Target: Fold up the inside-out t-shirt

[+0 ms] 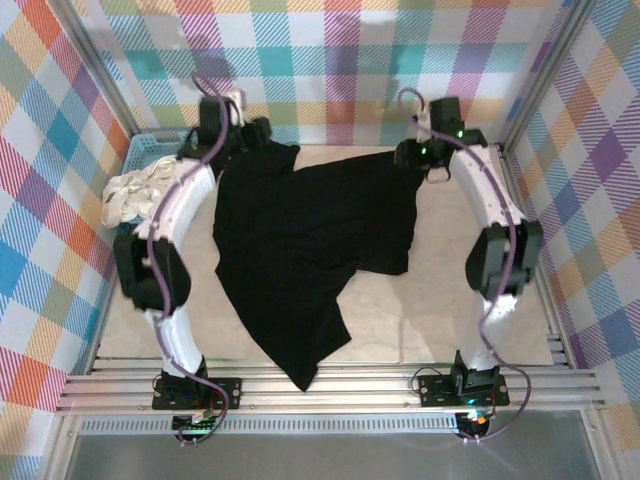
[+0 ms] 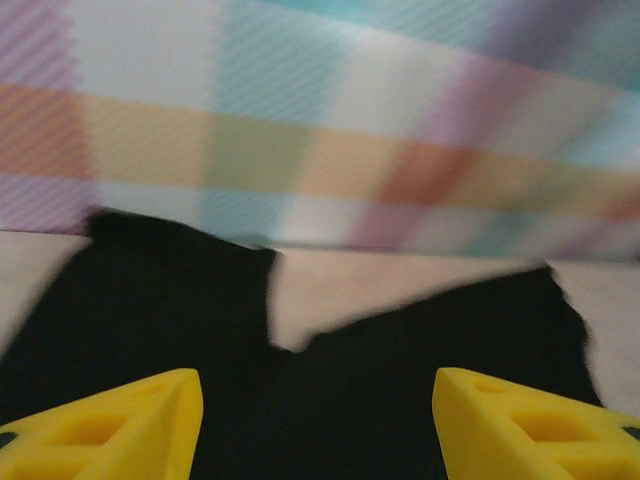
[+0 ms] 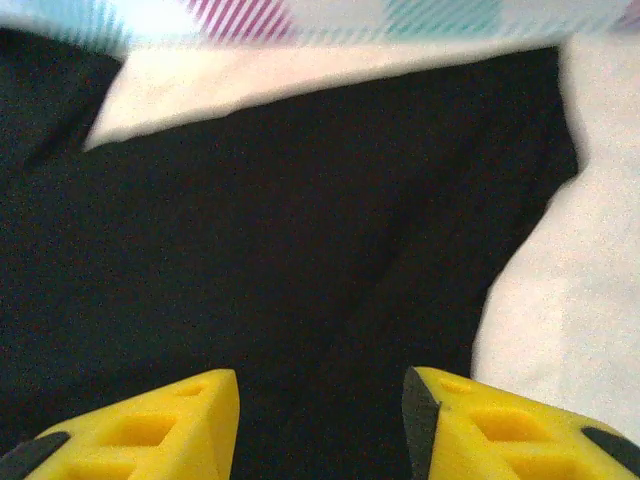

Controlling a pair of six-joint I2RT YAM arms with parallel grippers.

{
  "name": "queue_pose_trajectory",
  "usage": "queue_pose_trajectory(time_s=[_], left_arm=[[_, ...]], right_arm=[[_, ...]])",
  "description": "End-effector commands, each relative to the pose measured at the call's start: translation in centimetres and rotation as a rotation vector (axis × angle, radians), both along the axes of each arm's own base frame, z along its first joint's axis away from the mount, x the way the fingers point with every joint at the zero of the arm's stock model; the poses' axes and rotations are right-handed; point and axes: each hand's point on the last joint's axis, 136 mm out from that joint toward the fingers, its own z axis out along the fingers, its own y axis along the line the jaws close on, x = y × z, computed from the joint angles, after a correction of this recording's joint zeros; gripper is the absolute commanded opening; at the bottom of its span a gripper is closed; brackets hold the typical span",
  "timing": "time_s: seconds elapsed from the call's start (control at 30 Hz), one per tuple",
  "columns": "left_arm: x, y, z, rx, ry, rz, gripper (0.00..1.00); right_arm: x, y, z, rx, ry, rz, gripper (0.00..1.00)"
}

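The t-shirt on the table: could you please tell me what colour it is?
Black. The t-shirt shows best in the top external view.

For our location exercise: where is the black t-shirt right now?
In the top view the t-shirt lies spread on the table, between the left arm and right arm, with the white cloth to its left.

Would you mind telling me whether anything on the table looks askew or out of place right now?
Yes: the black t-shirt lies crooked and bunched rather than flat, and its near corner trails off the table edge onto the metal rails. At the far left, a cream cloth spills over the blue basket rim.
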Motion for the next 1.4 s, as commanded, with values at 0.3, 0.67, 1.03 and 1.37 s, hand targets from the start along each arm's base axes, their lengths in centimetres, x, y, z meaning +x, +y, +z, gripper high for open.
queue_pose_trajectory(time_s=[0.3, 0.67, 1.03, 1.37], left_arm=[[-22.6, -15.8, -18.1, 0.256, 0.108, -0.444, 0.69], [-22.6, -18.6, -26.3, 0.526, 0.186, -0.521, 0.51], [-24.6, -19.1, -24.0, 0.069, 0.325, -0.699, 0.03], [-23.9, -19.2, -24.1, -0.075, 0.422, -0.686, 0.00]], right_arm=[[-19.3, 3.6, -15.0, 0.151, 0.363, -0.023, 0.54], [-16.8, 0.7, -19.2, -0.029, 0.395, -0.137, 0.51], [-10.0, -0.5, -17.0, -0.121, 0.305, -0.142, 0.20], [-15.9, 3.2, -15.2, 0.046, 0.271, 0.019, 0.53]])
